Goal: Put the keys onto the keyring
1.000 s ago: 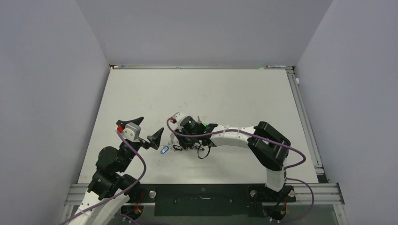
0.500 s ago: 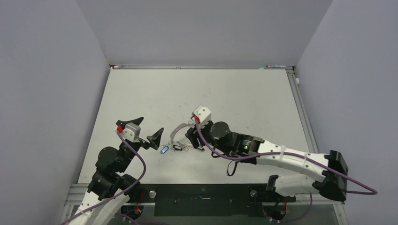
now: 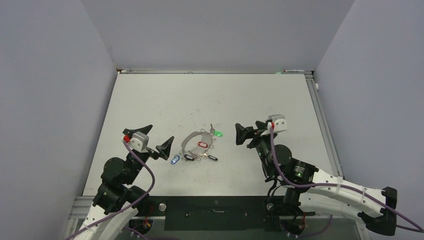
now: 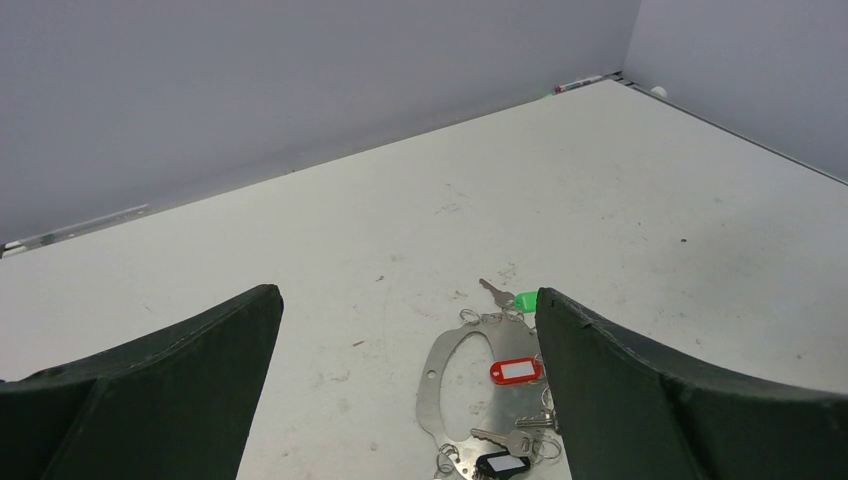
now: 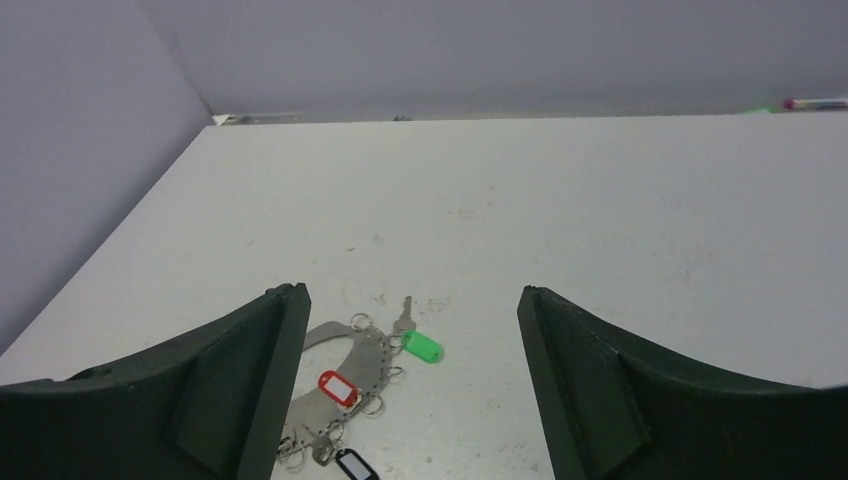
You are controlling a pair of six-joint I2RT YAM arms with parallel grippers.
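Observation:
The keyring (image 3: 192, 141) is a flat grey metal loop lying flat on the white table between my two grippers. Keys rest on and around it: a green-tagged key (image 3: 218, 133), a red tag (image 3: 202, 144), black tags (image 3: 212, 158) and a blue tag (image 3: 174, 160). My left gripper (image 3: 156, 138) stands open just left of the loop, with the blue tag near its lower finger. My right gripper (image 3: 248, 131) is open to the right of the loop, clear of the green tag. The left wrist view shows the keyring (image 4: 440, 365) between open jaws (image 4: 405, 298). The right wrist view shows it (image 5: 345, 340) low on the left, ahead of the right gripper (image 5: 412, 292).
Grey walls close in the table on the left, back and right. A metal rail (image 3: 325, 130) runs along the right edge. A pen-like object (image 4: 580, 83) lies at the table's far edge.
My right arm has pulled back to the right, away from the keyring, and its jaws have opened. The keyring now lies uncovered on the table. The left arm has not moved.

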